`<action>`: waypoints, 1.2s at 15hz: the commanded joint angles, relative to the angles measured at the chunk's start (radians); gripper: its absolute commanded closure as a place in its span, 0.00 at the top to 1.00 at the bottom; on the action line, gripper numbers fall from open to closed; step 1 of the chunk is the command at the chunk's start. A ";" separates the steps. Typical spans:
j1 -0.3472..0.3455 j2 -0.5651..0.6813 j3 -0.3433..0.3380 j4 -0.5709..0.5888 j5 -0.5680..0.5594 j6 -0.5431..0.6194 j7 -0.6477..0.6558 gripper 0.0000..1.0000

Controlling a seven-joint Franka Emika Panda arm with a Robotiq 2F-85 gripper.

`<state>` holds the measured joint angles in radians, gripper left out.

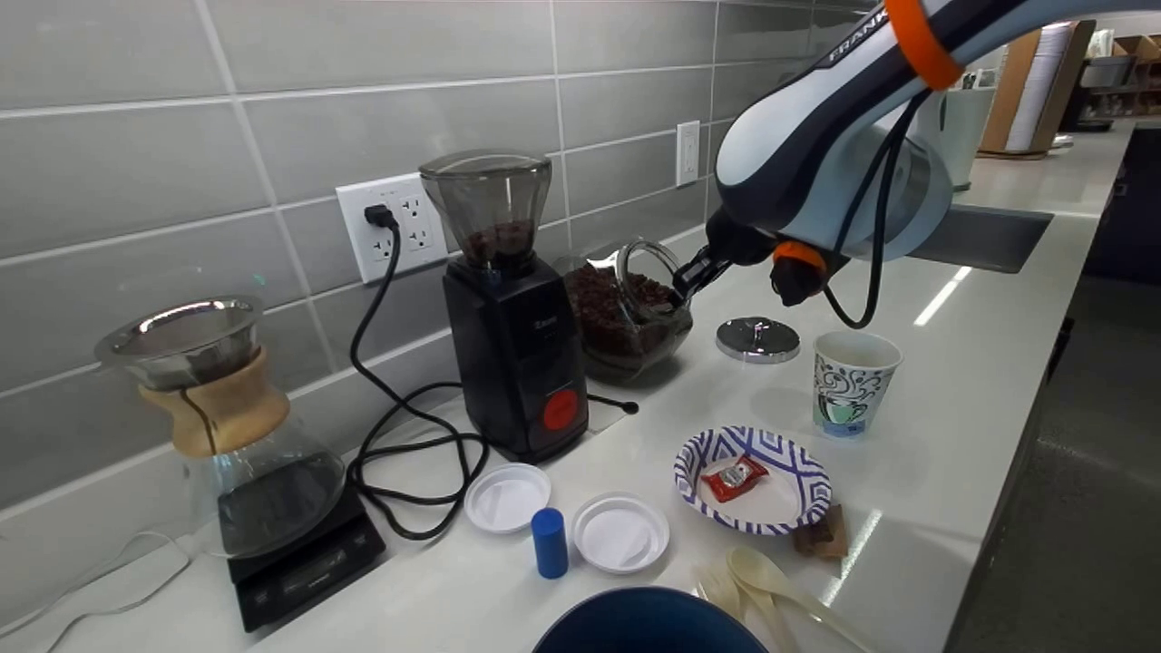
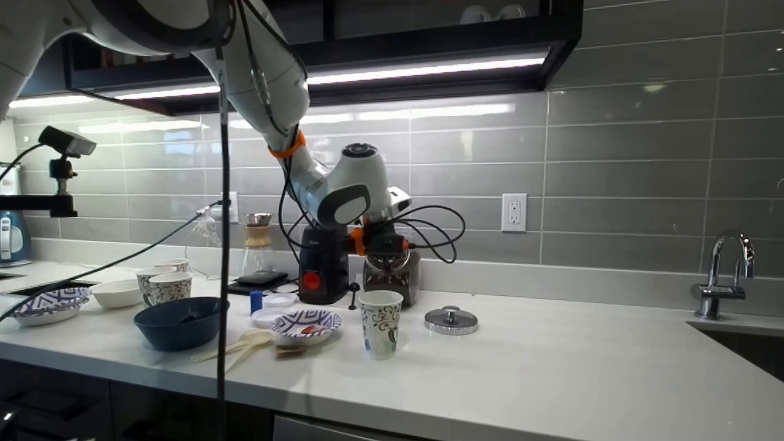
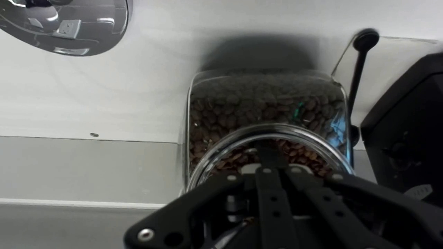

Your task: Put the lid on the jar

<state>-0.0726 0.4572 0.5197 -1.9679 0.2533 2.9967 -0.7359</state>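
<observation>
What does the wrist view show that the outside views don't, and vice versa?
Only the wrist view shows a pale label on the black grinder and an outlet's reflection in the lid.

Only the exterior views show the patterned cup, blue cap and glass carafe.

All share the black grinder, the glass jar and the lid, partly cut off in the wrist view.

The white arm (image 1: 789, 136) has orange bands (image 1: 923, 45), black cables (image 1: 877, 263), black end effector (image 3: 271, 157).

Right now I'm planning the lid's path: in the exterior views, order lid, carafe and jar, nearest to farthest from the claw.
1. Jar: claw at its opening.
2. Lid: on the counter, right of the jar.
3. Carafe: left, past the grinder.
</observation>
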 commanded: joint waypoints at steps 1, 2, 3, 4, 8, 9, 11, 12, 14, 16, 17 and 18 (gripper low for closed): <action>-0.009 -0.046 0.008 -0.015 0.008 -0.014 0.005 0.00; -0.004 -0.071 -0.004 -0.028 0.008 -0.033 0.024 0.00; 0.003 -0.090 -0.018 -0.035 0.003 -0.041 0.039 0.00; 0.014 -0.119 -0.039 -0.051 0.001 -0.057 0.071 0.00; 0.036 -0.259 -0.120 -0.134 -0.020 -0.188 0.255 0.00; 0.029 -0.289 -0.136 -0.148 -0.026 -0.229 0.296 0.00; 0.046 -0.336 -0.205 -0.157 -0.041 -0.300 0.355 0.16; 0.047 -0.347 -0.231 -0.151 -0.054 -0.347 0.347 0.27; 0.061 -0.363 -0.305 -0.116 -0.166 -0.491 0.372 0.40; 0.064 -0.357 -0.337 -0.058 -0.198 -0.665 0.313 0.53; 0.068 -0.349 -0.353 -0.031 -0.214 -0.747 0.326 0.60; 0.073 -0.326 -0.364 0.013 -0.226 -0.828 0.337 0.68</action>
<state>-0.0331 0.0999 0.2000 -2.0492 0.0771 2.3643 -0.4140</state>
